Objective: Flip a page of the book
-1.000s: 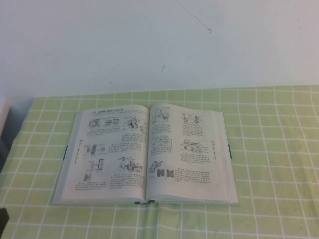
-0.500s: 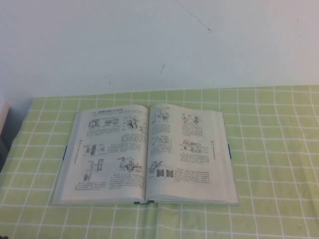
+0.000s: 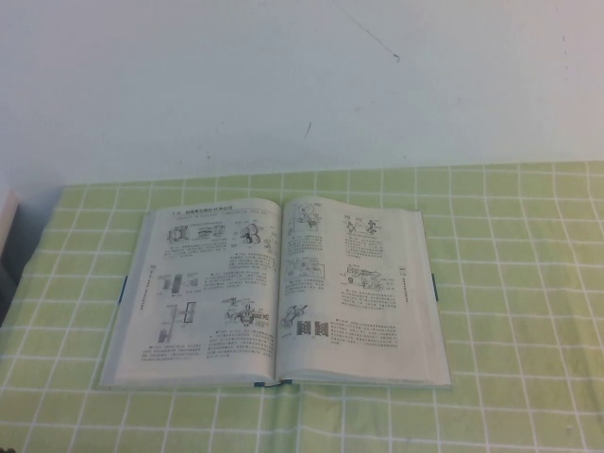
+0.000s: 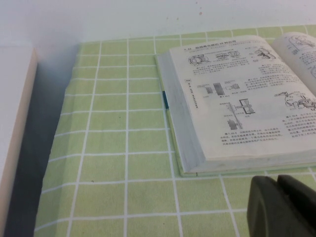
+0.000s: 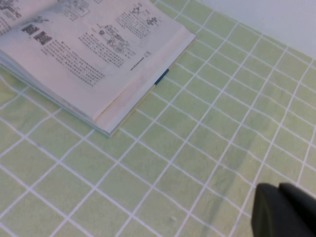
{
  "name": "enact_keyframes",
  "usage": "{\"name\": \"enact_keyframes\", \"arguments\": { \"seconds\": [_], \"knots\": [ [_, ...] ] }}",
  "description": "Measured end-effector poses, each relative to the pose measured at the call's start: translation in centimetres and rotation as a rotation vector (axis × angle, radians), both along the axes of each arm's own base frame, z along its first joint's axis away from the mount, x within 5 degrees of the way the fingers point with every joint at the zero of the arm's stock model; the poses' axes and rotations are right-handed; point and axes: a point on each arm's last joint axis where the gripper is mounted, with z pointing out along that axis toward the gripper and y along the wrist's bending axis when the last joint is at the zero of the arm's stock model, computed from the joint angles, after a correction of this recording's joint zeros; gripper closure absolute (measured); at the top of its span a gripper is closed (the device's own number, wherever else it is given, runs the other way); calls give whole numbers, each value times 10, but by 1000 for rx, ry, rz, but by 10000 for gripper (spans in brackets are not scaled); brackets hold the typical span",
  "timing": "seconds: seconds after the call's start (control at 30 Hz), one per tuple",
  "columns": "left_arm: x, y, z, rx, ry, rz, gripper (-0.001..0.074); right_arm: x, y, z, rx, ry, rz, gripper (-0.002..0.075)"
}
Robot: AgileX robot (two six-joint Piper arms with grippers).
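The book (image 3: 278,293) lies open and flat in the middle of the green checked cloth, its teal cover edge showing at the sides. The right-hand page (image 3: 363,283) lies flat, printed with black line drawings. Neither gripper shows in the high view. In the left wrist view my left gripper (image 4: 276,180) is shut and empty, just off the near left corner of the book (image 4: 237,108). In the right wrist view my right gripper (image 5: 279,190) is shut and empty, over bare cloth well to the right of the book (image 5: 94,54).
A white box (image 3: 5,226) stands at the table's far left edge; it also shows in the left wrist view (image 4: 12,123). A white wall runs along the back. The green checked cloth (image 3: 528,283) covers the table around the book.
A dark part of my left arm at the bottom left corner of the high view has drawn back out of sight. The book has not moved.
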Motion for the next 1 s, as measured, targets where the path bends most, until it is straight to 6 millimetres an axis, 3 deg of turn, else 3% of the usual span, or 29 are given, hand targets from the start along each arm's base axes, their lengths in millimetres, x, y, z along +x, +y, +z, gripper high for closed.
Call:
{"name": "enact_keyframes", "arguments": {
  "seconds": [0.6,0.67,0.87,1.0],
  "knots": [
    [0,0,0,0,0,0,738,1,-2,0,-49,-19,4,728],
    [0,0,0,0,0,0,738,0,-1,-1,9,2,-12,728],
    [0,0,0,0,2,0,738,-5,-14,-9,29,-73,-142,728],
    [0,0,0,0,2,0,738,-12,-24,-26,37,-168,-255,728]
  ]
}}
